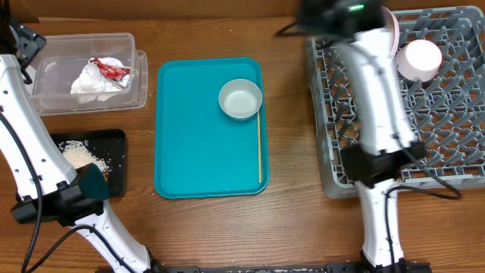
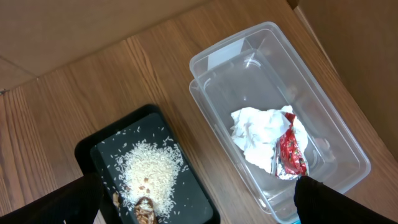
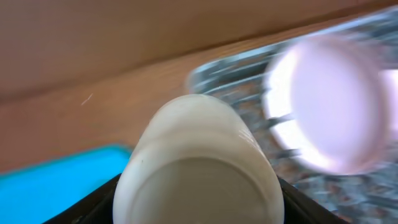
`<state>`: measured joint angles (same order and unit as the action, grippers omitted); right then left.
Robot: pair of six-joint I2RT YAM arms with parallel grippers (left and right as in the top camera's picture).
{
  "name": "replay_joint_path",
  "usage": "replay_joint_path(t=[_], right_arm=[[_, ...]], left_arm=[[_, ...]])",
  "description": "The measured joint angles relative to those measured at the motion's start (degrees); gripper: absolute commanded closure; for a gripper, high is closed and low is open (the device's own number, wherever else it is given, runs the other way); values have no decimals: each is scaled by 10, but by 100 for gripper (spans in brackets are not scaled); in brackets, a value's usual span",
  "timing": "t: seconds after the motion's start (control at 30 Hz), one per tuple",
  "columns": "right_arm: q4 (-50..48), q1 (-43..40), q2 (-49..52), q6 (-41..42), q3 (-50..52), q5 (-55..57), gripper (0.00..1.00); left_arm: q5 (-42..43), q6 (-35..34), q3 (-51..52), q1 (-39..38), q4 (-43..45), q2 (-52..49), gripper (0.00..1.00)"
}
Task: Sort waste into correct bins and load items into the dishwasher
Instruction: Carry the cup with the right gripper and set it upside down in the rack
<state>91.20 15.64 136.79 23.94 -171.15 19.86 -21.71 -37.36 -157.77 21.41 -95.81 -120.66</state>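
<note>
The right gripper (image 3: 199, 182) gripped the cup (image 3: 198, 149) between its jaws, base toward the wrist camera. In the overhead view it hung blurred over the rack's (image 1: 447, 144) far-left corner. A pale pink dish (image 1: 419, 59) sat in the far part of the rack, which filled the bench's (image 1: 288, 220) right edge.

The left gripper (image 2: 199, 185) hovered with its jaws wide apart and nothing in them, above the gap between the tub (image 2: 249, 43) and the black tray (image 2: 84, 149). The tub stood at the far-left corner of the bench and held the napkin (image 2: 258, 134), with the red wrapper (image 2: 291, 152) lying on it. The black tray lay at the left edge, just beside the tub, holding a heap of rice (image 2: 149, 171) and some brown bits (image 2: 144, 211).

Mid-bench lay the teal tray (image 1: 197, 152). The white bowl (image 1: 240, 98) sat upright in its far-right corner, and the stick (image 1: 260, 148) lay along its right edge.
</note>
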Motion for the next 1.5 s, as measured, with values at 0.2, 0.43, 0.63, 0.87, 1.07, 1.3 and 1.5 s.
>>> replay_joint_path(t=[0.2, 0.43, 0.63, 0.87, 1.07, 1.3, 1.5], right_arm=[[34, -157, 0, 0, -24, 5, 31], [34, -298, 0, 0, -24, -26, 31], [12, -368, 0, 0, 22, -48, 31], [-56, -427, 0, 0, 152, -71, 28], [-106, -442, 0, 0, 233, -76, 16], [-116, -440, 0, -2, 246, -87, 0], [-89, -440, 0, -3, 233, -125, 0]], left_arm=[[0, 0, 0, 0, 0, 0, 0], [0, 0, 0, 0, 0, 0, 0], [0, 0, 0, 0, 0, 0, 0], [0, 0, 0, 0, 0, 0, 0], [0, 0, 0, 0, 0, 0, 0], [0, 0, 0, 0, 0, 0, 0], [0, 0, 0, 0, 0, 0, 0]])
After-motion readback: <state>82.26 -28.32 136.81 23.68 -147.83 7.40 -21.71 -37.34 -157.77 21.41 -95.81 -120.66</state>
